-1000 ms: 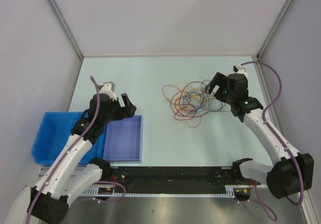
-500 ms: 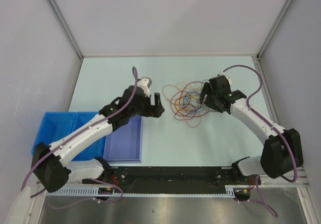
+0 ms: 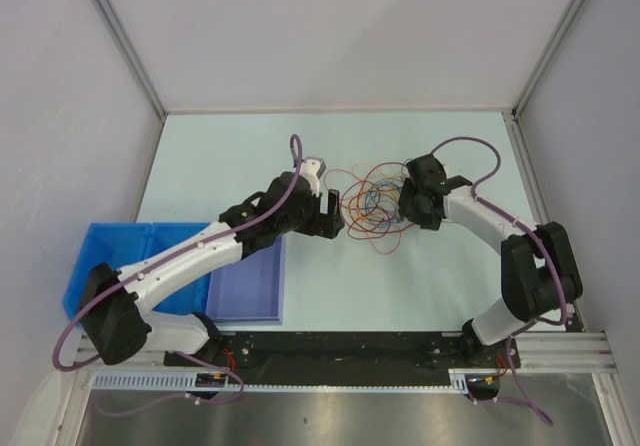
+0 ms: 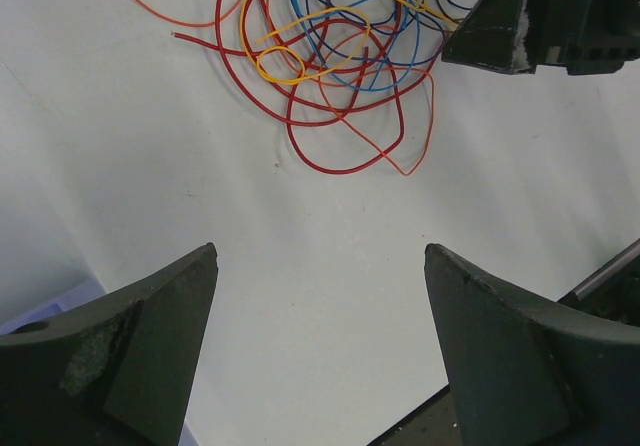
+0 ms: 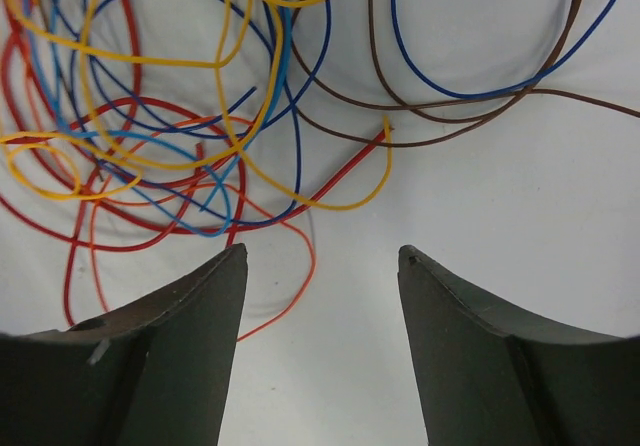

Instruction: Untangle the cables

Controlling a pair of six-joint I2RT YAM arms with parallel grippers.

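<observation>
Cables [image 3: 372,204] lie heaped mid-table, between both grippers. Left gripper [image 4: 320,256] is spread wide, just short of the pile. Right gripper [image 5: 320,256] is parted and empty over the right fringe. We judge that closing there could nip several strands (they overlap) and drag the knot tighter. A second ago our left arm hung by the blue bin [image 3: 110,241].

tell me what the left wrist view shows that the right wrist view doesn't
Only the left wrist view: the cables from further off, down to the tangle's lower edge, the right arm at its upper right, and a corner of the lavender tray.
Only the right wrist view: single strands up close, including a brown cable.
Both: red, yellow, blue and orange strands on the pale table, and each view's own fingers apart with nothing between them, left gripper and right gripper.
</observation>
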